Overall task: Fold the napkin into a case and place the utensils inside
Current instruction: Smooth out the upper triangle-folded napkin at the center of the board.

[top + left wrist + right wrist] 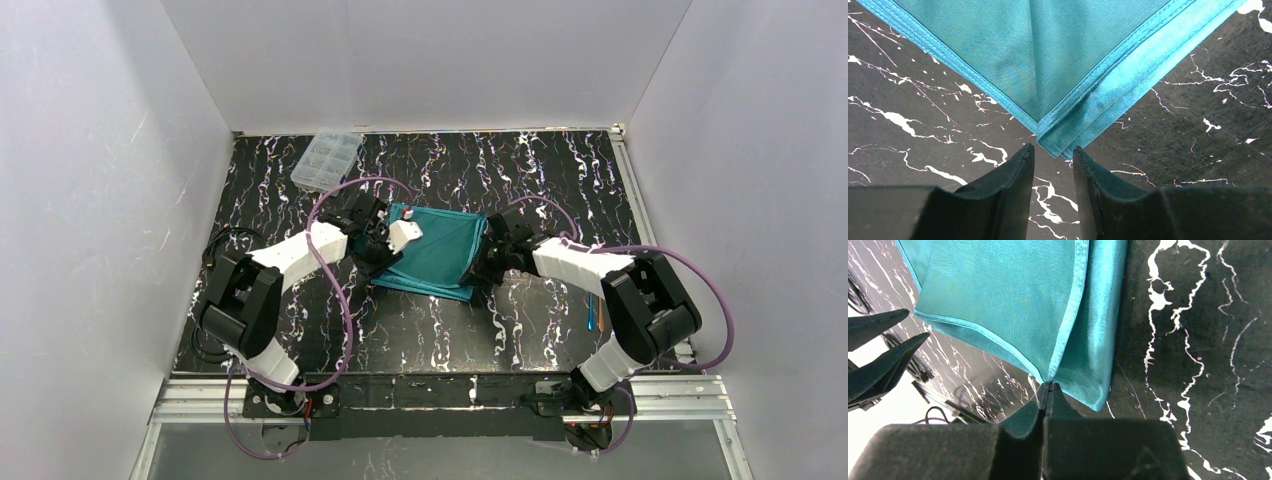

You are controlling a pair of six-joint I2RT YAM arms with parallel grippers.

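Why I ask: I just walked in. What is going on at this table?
A teal napkin is being folded on the black table. The right gripper is shut on one hemmed corner. The left gripper is open, with a layered corner lying just ahead of it, ungripped. A thin blue utensil lies off to the right.

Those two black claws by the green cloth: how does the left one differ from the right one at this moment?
The left gripper has its jaws apart, while the right gripper has its jaws pressed together. The left gripper holds nothing, and a corner of the napkin lies just ahead of its gap. The right gripper pinches a napkin corner. Both are black and sit low, each at a corner of the napkin.
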